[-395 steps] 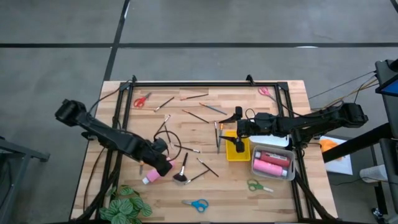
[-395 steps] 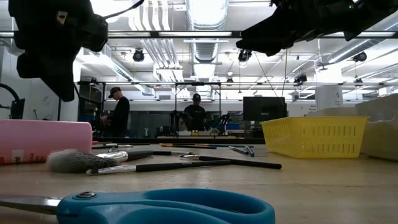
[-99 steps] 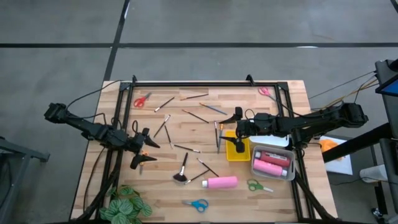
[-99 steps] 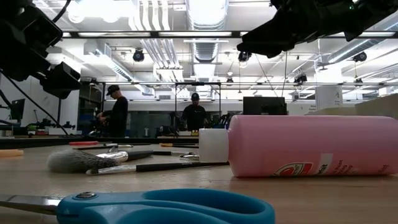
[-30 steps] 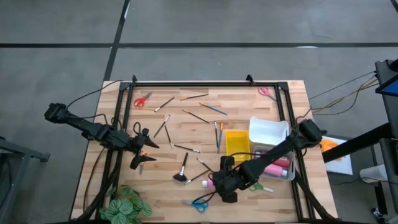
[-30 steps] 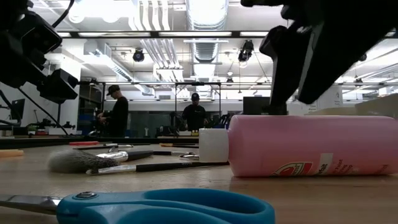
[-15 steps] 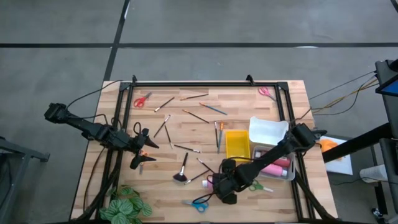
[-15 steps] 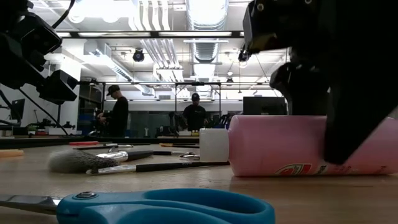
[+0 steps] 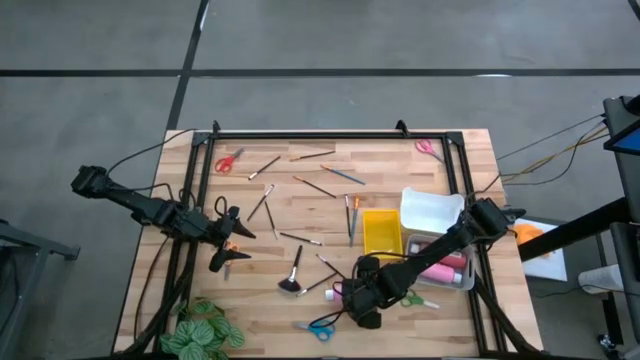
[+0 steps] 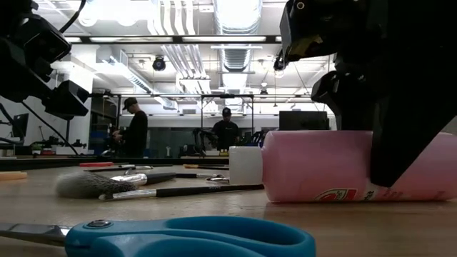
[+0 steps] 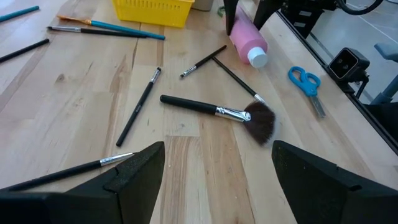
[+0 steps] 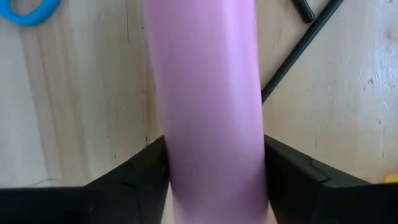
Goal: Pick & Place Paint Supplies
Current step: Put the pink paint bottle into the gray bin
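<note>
While the left gripper is hovering with fingers spread wide over the left part of the wooden worktop, the right gripper is straddling the pink white-capped plastic paint bottle, which is lying on its side near the blue-handled scissors, fingers pressing against both flanks.

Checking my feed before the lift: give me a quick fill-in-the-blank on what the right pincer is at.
The right pincer sits astride the lying ___ bottle.
The bottle's cap is ___.
The scissors nearest the low camera have ___ handles.
Missing words: pink; white; blue.
</note>
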Available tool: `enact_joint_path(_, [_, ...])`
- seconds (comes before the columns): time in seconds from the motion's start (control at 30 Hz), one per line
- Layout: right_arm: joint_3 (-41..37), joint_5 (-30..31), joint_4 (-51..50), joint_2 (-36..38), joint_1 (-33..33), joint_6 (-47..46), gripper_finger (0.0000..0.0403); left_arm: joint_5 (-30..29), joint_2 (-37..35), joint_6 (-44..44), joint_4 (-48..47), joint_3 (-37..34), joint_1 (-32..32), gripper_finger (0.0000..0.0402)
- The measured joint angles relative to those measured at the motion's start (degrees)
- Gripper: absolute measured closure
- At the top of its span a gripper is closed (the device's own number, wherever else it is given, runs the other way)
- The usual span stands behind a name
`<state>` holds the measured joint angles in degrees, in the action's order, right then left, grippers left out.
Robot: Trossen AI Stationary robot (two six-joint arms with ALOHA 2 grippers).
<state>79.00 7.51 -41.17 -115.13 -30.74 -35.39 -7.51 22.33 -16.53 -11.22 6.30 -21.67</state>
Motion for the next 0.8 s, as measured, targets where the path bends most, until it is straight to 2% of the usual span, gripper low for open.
enact_joint_path(0.43, [0.07,-0.01,-0.3,0.54,0.0,0.46,0.0208,0.0,0.0,0.0,0.0,-0.01,0.0,0.0101])
enact_joint_path(0.67, [0.0,1.66,-4.39,7.34,-0.17,-2.1,0.0209,-0.01,0.0,0.0,-0.45,-0.02,0.0,0.0101])
enact_joint_path(0.8, [0.0,3.05,-10.57,12.24,-0.86,-5.78,0.0209,0.0,0.0,0.0,-0.75,-0.01,0.0,0.0101])
